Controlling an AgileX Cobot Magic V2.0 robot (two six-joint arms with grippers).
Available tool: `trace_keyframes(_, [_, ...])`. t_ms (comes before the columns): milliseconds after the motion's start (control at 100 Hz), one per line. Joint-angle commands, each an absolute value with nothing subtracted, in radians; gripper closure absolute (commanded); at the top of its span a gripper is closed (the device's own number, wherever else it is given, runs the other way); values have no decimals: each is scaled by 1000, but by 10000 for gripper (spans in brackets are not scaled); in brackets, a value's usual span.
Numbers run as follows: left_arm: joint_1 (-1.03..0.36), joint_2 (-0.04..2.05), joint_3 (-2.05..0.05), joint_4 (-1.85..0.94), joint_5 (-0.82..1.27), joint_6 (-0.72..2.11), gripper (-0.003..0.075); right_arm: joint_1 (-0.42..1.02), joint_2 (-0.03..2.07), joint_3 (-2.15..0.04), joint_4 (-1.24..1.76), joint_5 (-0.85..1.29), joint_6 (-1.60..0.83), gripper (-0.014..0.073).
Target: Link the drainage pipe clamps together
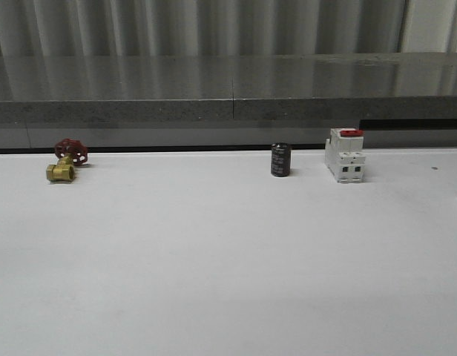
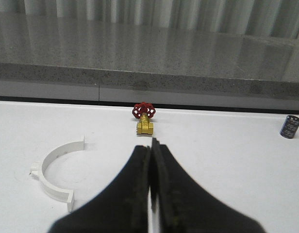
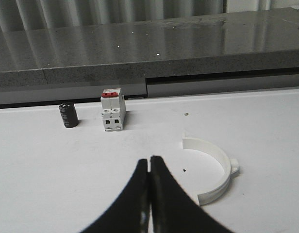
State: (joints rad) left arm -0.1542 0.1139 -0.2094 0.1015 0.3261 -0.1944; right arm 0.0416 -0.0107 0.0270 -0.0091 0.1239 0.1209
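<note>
Clamp halves well apart, both pincers shut and empty.

Risk of thin half-rings skidding on the smooth white surface (image 1: 228, 282): left clamp half (image 2: 55, 172) left of left pincer (image 2: 150, 167), right clamp half (image 3: 212, 172) right of right pincer (image 3: 149, 177). Ample open middle; brass valve (image 1: 65, 162), black capacitor (image 1: 280, 159), circuit breaker (image 1: 345, 154) along far edge.

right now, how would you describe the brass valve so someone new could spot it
Look along the far edge of the white table, just before the grey stone ledge. The brass valve sits at the left end of that row, apart from the black cylinder and the white breaker. It alone has a gold body and a red handwheel.
</note>
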Motion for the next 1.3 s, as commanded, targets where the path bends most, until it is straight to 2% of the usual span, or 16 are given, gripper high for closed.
trace_keyframes(0, [-153, 227, -353, 86, 397, -205, 741, 36, -29, 10, -15, 41, 119, 661])
trace_keyframes(250, [-153, 490, -642, 78, 728, -205, 741, 36, -29, 10, -15, 41, 119, 661])
trace_keyframes(630, [-153, 619, -682, 67, 765, -205, 726, 36, -29, 10, -15, 41, 119, 661])
trace_keyframes(680, [-153, 621, -682, 67, 776, -205, 679, 36, -29, 10, -15, 41, 119, 661])
trace_keyframes(750, [-153, 621, -682, 67, 796, -205, 552, 36, -29, 10, -15, 41, 119, 661])
trace_keyframes(870, [-153, 621, -682, 67, 819, -205, 229, 36, -29, 10, -15, 41, 119, 661])
trace_keyframes(940, [-153, 621, -682, 50, 823, -205, 118, 36, -29, 10, -15, 41, 119, 661])
trace_keyframes(990, [-153, 623, -682, 41, 825, -205, 95, 36, -29, 10, -15, 41, 119, 661])
trace_keyframes(1139, [-142, 647, -682, 45, 789, -212, 102, 36, -29, 10, -15, 41, 119, 661])
trace_keyframes(1289, [-79, 796, -728, 68, 781, -212, 102, 36, -29, 10, -15, 41, 119, 661])
